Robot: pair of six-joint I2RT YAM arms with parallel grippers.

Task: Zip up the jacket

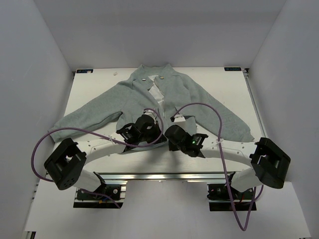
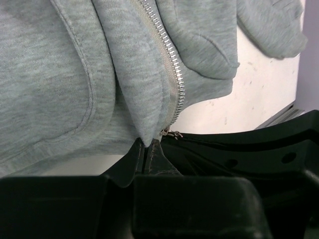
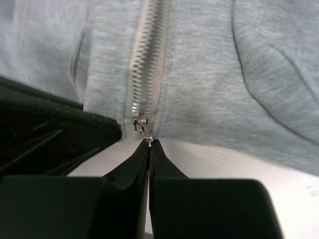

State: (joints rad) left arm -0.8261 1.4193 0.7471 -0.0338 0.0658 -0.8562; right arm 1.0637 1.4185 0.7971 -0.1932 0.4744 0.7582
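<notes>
White table (image 1: 94, 82) w/ alu rail (image 1: 164, 176)

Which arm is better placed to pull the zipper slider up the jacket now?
Right: the right gripper is shut on the zipper pull; the left gripper only pinches the jacket hem beside it.

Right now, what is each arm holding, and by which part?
Left jaws, shut, pinch the light grey-green fleece jacket by its bottom hem, just beside the zipper. Right jaws, shut, grip the small metal zipper pull at the zipper's lower end.

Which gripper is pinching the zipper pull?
The right gripper is shut on the zipper pull; the left gripper pinches only the jacket at its hem.
</notes>
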